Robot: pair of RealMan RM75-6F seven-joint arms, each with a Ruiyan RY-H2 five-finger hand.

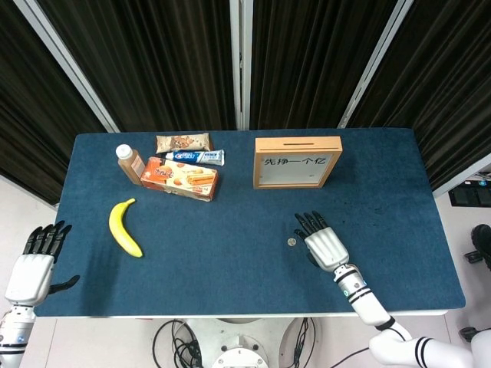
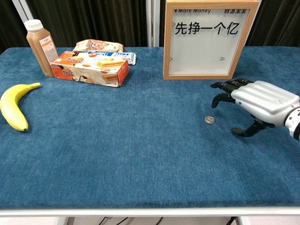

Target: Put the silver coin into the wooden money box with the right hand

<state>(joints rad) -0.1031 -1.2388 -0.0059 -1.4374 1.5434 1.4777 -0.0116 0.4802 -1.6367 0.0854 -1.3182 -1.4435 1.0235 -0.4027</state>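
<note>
A small silver coin (image 1: 291, 242) (image 2: 209, 120) lies flat on the blue table. My right hand (image 1: 322, 244) (image 2: 253, 103) hovers just right of it, palm down, fingers spread and slightly curled, holding nothing. The wooden money box (image 1: 298, 162) (image 2: 210, 40) stands upright at the back, its glass front bearing Chinese characters and its slot on the top edge. My left hand (image 1: 34, 264) is off the table's left front corner, fingers apart and empty.
A banana (image 1: 124, 228) (image 2: 15, 107) lies at the left. Behind it stand a brown drink bottle (image 1: 129, 163) (image 2: 41, 47), an orange biscuit box (image 1: 179, 178) (image 2: 91, 68), a toothpaste tube (image 1: 196, 157) and a snack bag (image 1: 182, 142).
</note>
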